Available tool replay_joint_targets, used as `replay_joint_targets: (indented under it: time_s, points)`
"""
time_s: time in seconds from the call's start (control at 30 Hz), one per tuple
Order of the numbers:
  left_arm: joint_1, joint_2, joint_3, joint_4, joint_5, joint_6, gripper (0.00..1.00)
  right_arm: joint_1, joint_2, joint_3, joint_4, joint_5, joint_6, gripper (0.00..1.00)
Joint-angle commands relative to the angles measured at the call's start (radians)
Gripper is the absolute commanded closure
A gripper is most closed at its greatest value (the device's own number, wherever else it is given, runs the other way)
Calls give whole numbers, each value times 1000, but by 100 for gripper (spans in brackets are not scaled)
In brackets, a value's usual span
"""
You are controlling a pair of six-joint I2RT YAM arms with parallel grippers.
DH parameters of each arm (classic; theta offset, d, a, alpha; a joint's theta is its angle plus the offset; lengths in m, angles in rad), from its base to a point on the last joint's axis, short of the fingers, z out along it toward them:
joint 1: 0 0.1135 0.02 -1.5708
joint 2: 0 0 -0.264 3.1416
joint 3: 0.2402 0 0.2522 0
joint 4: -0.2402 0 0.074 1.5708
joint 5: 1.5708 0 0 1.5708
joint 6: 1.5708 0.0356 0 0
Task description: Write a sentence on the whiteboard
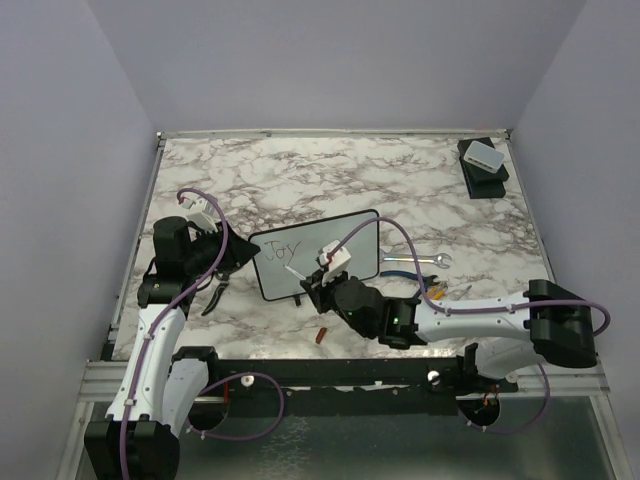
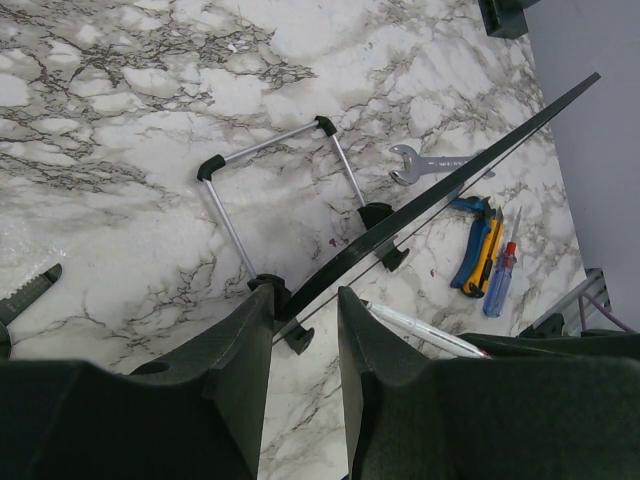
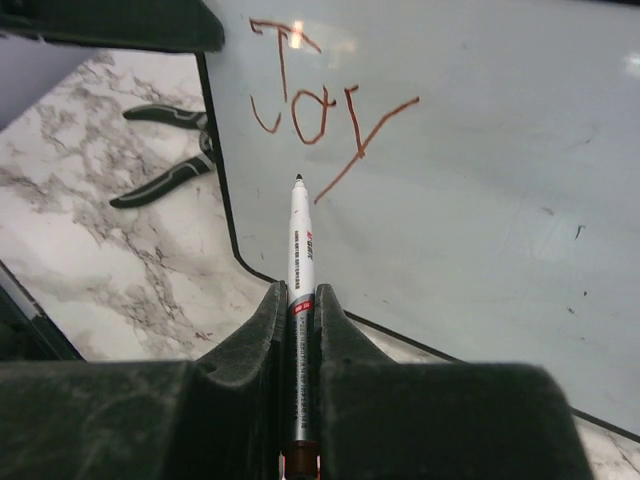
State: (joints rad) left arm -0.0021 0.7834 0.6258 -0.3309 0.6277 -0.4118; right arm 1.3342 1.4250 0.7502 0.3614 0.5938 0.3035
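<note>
Tools lie scattered on a veined marble counter (image 1: 330, 170): black-handled pliers (image 3: 170, 165) at left, a silver open-ended wrench (image 2: 430, 163) at right, a blue-and-yellow tool (image 2: 472, 245) just beside a blue-handled screwdriver (image 2: 500, 280). A white block (image 1: 482, 153) sits atop a black box (image 1: 487, 183) in the far right corner.

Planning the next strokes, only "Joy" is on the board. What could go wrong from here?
1. The whiteboard stands tilted on a wire stand. The left gripper straddles only its corner, and it is unclear whether it actually clamps, so pen pressure could shove or tip the board.
2. The right gripper pinches the marker near its rear, leaving a long lever. It might pivot or slip and skew the strokes.
</note>
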Motion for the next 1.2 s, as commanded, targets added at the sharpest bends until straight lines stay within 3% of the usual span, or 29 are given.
replay_joint_targets:
  time_s: [0.0, 0.43, 0.7, 1.17]
  points:
    - [-7, -12, -9, -2, 18, -7, 67, 6, -74, -17, 50, -34, -32, 99]
    - [-7, -9, -9, -2, 14, -9, 67, 2, -203, -58, -7, 41, -21, 100]
    - [-7, -6, -9, -6, 10, -9, 67, -79, -262, -116, -12, 21, -6, 99]
    - [-7, -6, -8, -8, 9, -7, 67, -124, -231, -112, 25, 19, -19, 99]
